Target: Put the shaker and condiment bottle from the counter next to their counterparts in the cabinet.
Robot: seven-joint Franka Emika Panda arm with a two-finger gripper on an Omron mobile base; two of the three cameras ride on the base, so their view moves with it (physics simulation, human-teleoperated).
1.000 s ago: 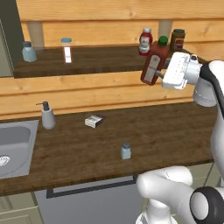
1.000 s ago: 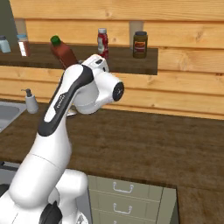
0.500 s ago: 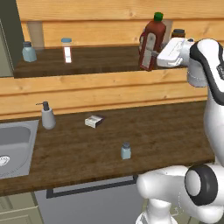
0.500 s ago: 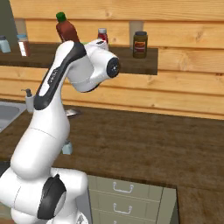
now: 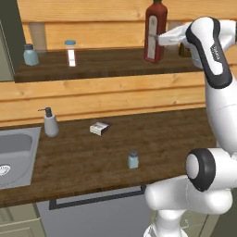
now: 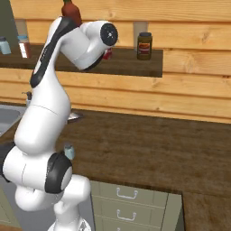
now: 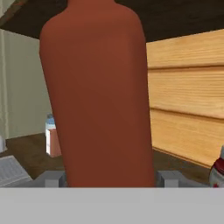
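The tall red condiment bottle [image 5: 155, 32] stands upright over the right part of the cabinet's dark shelf board [image 5: 106, 64], with my gripper [image 5: 159, 40] shut on its side. In the hand view the condiment bottle [image 7: 100, 92] sits between both fingertips [image 7: 52, 178]. Its neck [image 6: 71, 11] shows above my arm in the right base view. The small shaker [image 5: 133, 159] stands alone on the counter near the front edge, far below the gripper. Its twin shaker [image 5: 30, 54] is at the shelf's left end. The short red bottle [image 7: 217, 170] peeks in beside the held one.
A clear jar with a white label [image 5: 71, 52] stands on the shelf left of centre, and a dark jar [image 6: 144, 46] at its right end. On the counter are a white pump dispenser [image 5: 50, 122], a small box [image 5: 100, 128] and the sink [image 5: 14, 152] at left.
The arm has raised the red bottle from in front of the shelf edge up to shelf height and turned it from tilted to upright.
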